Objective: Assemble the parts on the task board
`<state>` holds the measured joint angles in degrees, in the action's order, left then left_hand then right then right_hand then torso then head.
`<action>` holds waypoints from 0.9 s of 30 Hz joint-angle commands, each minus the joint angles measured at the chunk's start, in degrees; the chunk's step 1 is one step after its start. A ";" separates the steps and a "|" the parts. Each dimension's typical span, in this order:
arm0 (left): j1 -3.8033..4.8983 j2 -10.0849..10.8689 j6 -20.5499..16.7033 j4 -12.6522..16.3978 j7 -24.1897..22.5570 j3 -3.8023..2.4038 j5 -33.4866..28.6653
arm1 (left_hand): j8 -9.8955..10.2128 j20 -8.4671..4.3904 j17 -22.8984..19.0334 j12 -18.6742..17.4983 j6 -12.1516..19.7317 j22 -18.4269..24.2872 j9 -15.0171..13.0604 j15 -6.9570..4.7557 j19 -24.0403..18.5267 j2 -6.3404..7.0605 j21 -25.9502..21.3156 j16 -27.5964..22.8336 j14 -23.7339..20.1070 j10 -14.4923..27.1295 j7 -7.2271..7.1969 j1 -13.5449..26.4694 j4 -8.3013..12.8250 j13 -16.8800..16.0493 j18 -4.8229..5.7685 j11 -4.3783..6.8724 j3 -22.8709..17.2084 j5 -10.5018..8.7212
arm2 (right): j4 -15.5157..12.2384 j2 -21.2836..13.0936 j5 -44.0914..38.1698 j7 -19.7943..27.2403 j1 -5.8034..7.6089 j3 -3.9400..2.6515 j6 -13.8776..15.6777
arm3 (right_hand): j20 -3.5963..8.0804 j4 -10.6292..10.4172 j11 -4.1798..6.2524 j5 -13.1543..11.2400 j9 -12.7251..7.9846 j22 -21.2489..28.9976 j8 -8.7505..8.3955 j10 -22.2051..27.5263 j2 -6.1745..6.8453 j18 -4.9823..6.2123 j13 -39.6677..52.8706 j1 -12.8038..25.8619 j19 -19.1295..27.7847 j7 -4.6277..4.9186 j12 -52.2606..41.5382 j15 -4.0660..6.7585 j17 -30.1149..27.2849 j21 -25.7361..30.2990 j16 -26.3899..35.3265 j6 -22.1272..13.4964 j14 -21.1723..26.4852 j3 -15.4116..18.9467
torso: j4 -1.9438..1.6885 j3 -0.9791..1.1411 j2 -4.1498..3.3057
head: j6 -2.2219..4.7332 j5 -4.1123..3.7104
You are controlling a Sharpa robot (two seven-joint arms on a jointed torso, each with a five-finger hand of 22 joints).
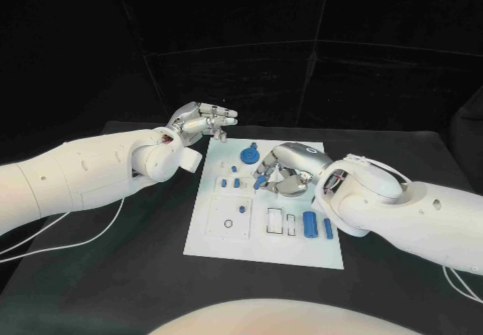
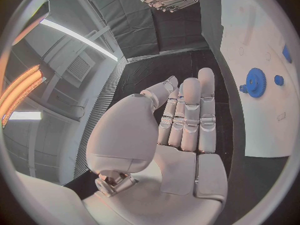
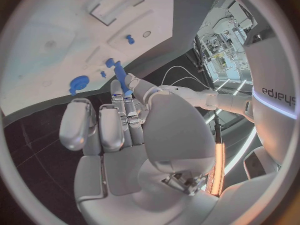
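Here, one white task board [image 1: 264,241] is lying mid-counter [image 1: 121,293], carrying one blue gear [image 1: 250,151] at its far end, two blue bars [image 1: 310,225] near the right edge, and, as far as I can count, four small blue pegs. The right hand [image 1: 282,171] is hovering just to the right of the gear, pinching a slim blue pin [image 3: 120,74]. The left hand [image 1: 204,120] is floating off the board's far left corner, fingers straight, holding nothing.

The board [image 1: 264,244] lies mid-table [image 1: 121,293]. A gear [image 1: 250,151] sits at its far end, two pegs [image 1: 318,227] at its right edge, recessed slots [image 1: 230,217] left of them.
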<state>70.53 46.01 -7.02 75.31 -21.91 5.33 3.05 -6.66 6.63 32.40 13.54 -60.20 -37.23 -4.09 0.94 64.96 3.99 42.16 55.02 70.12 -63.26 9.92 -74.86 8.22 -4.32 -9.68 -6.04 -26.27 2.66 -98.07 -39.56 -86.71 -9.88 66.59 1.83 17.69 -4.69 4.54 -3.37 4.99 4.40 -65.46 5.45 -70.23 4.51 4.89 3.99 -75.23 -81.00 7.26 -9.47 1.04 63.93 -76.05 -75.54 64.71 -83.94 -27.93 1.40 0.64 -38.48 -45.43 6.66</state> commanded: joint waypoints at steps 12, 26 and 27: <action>0.11 -0.77 0.73 -0.21 -0.39 -0.05 -0.24 | -0.38 0.00 -0.12 0.46 0.00 0.09 0.06 -0.02 -0.43 -0.65 -0.29 -0.40 -0.52 0.42 0.13 0.09 0.10 -0.09 -0.82 0.16 0.33 0.08 | 4.85 9.03 -4.90 3.42 -2.02 2.16 -4.43 | 0.25 -0.22 -0.07 0.48 -0.14 0.35 -0.42 -0.15 0.37 0.13 -0.13 0.22 0.16 0.35 0.74 0.34 -0.34 0.00 -0.07 0.11 -1.83 -0.19 | -0.01 0.00 -0.08 | -0.39 1.22; 0.11 -1.16 1.02 -0.41 -0.26 -0.06 -0.24 | -0.38 0.00 -0.16 0.50 0.06 0.12 0.08 -0.02 -0.43 -0.58 -0.33 -0.41 -0.55 0.47 0.16 0.13 0.11 -0.08 -0.82 0.14 0.43 0.08 | 6.75 11.45 -6.77 2.22 -3.43 4.08 -7.42 | 0.21 -0.27 -0.19 0.54 -0.20 0.47 -0.61 -0.02 0.40 0.14 -0.16 0.26 0.22 0.47 1.02 0.26 -0.41 0.07 -0.04 -0.08 -1.81 -0.24 | 0.04 0.08 -0.08 | -1.05 2.19; 0.11 -1.16 1.02 -0.42 -0.26 -0.06 -0.24 | -0.38 0.00 -0.16 0.50 0.06 0.12 0.08 -0.02 -0.43 -0.58 -0.33 -0.41 -0.55 0.47 0.16 0.13 0.11 -0.08 -0.82 0.14 0.43 0.08 | 6.85 11.50 -6.88 2.20 -3.48 4.13 -7.50 | 0.21 -0.27 -0.19 0.54 -0.20 0.47 -0.61 -0.02 0.40 0.14 -0.16 0.26 0.22 0.47 1.02 0.26 -0.41 0.07 -0.04 -0.08 -1.81 -0.24 | 0.05 0.09 -0.09 | -1.06 2.22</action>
<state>70.54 44.90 -6.74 74.88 -21.89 5.33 3.04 -6.66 6.63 32.33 13.81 -60.20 -37.19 -4.09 0.94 64.96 3.99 42.16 54.80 70.12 -63.05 9.92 -74.86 8.38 -4.32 -9.68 -5.83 -26.10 2.66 -91.26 -28.12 -92.07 -7.64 63.04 5.97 11.77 -4.69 4.39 -3.38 5.22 4.13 -65.08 4.87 -70.23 4.52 4.89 3.89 -75.23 -81.00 7.43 -8.80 1.04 63.57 -76.05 -75.54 64.69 -83.94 -28.08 1.44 0.70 -38.55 -46.43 8.81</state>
